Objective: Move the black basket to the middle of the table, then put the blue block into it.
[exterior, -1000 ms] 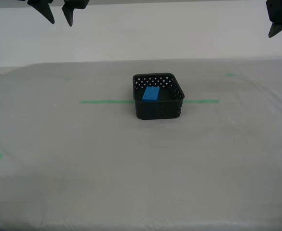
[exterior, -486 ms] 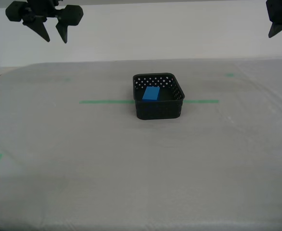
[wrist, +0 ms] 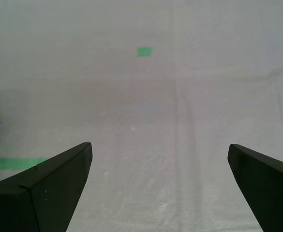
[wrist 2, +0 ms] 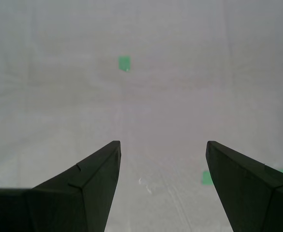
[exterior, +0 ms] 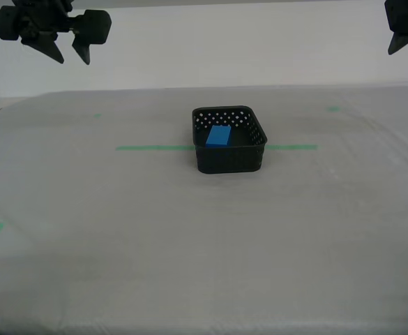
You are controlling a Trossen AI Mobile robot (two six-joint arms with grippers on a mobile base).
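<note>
With the blue block (exterior: 219, 135) lying inside the black basket (exterior: 229, 159), which sits mid-table (exterior: 190, 244) astride the green tape line (exterior: 148, 147), the job looks finished, so my first gripper (wrist: 159, 145) and my second gripper (wrist 2: 162, 141), both spread open and empty, need only hold clear.

My first gripper (wrist: 159, 186), black with tapered pointed plastic fingers (wrist: 54, 188), is hanging high with its jaws spread wide and gripping nothing. My second gripper (wrist 2: 163, 181), matching black, is hanging likewise parted and empty.
</note>
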